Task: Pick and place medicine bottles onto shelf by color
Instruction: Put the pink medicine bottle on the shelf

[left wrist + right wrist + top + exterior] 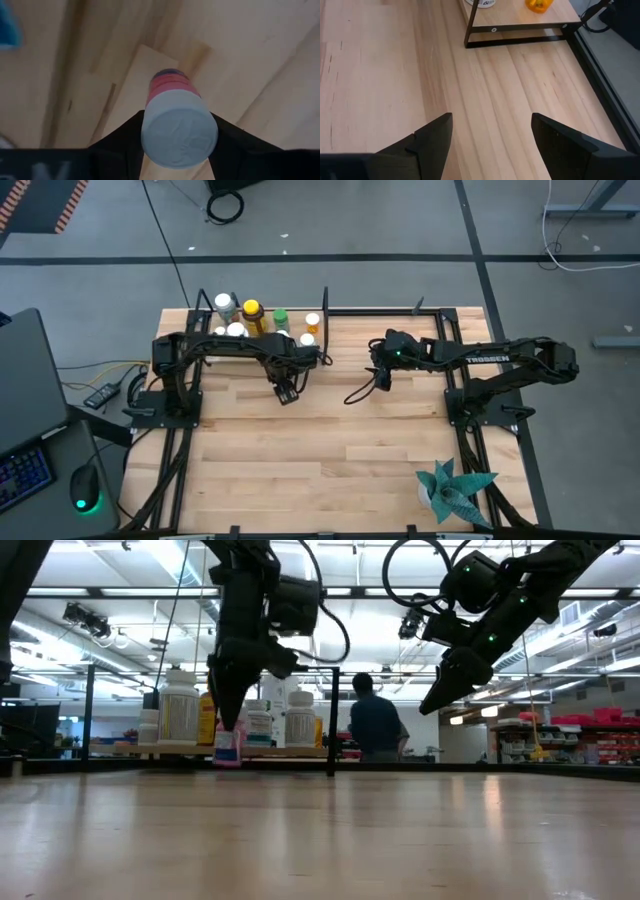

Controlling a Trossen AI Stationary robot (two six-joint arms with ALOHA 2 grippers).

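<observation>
Pale wood-plank table (pixel 330 440) fills the middle of the high view, grey floor all round. Left end effector (pixel 287 391) is clamped on a white-capped bottle with a pink band (pixel 179 127), just in front of the shelf (pixel 330 330) at upper centre. More bottles (pixel 252 315) crowd the shelf's left part. Right end effector (pixel 381 377) hangs above the table right of centre, fingers (pixel 432 137) spread apart. Teal spiky plant (pixel 452 488) sits lower right. Low view: a person (pixel 377 720) stands beyond the table under ceiling lights.
</observation>
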